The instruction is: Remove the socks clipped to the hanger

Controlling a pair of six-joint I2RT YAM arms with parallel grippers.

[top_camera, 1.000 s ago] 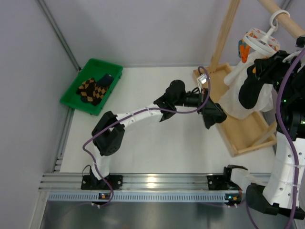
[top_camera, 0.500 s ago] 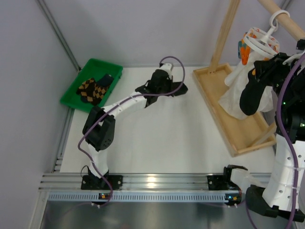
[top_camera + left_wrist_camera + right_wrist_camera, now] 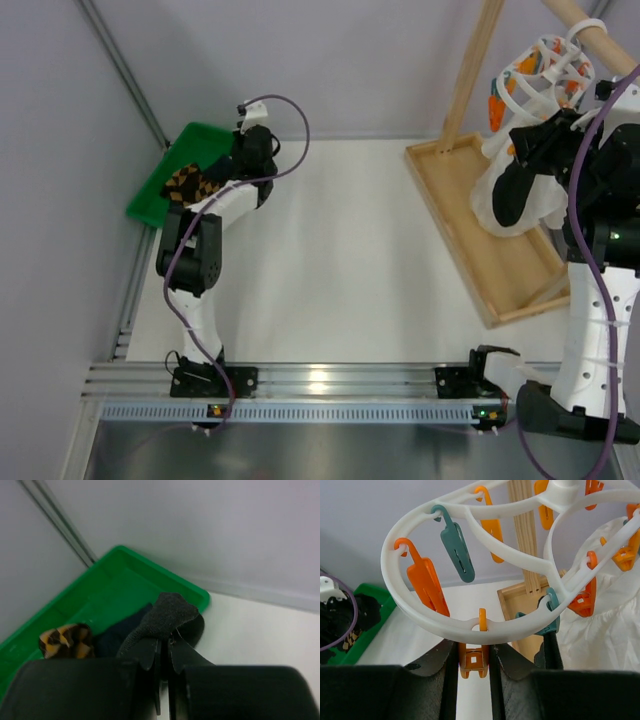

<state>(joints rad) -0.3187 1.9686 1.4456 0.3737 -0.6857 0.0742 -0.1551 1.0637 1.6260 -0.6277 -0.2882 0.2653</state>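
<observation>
My left gripper (image 3: 164,645) is shut on a plain dark sock (image 3: 167,614) and holds it over the far corner of the green tray (image 3: 125,582). In the top view that gripper (image 3: 242,138) sits at the tray's right end. An argyle sock (image 3: 65,639) and a navy one lie in the tray. My right gripper (image 3: 472,666) is shut on an orange clip (image 3: 473,662) hanging from the outer ring of the white hanger (image 3: 470,622). Beside it a dark sock (image 3: 549,647) hangs from a teal clip. The hanger (image 3: 548,70) hooks over the wooden bar.
A large white cloth (image 3: 500,215) hangs below the hanger, over the wooden rack's base frame (image 3: 490,270) at the right. A wooden upright (image 3: 470,70) rises at the back. The grey wall lies close behind the green tray (image 3: 150,190).
My left arm has swung from the rack across the table to the green tray, carrying the dark sock. The hanger has tilted a little in the right gripper's hold.
</observation>
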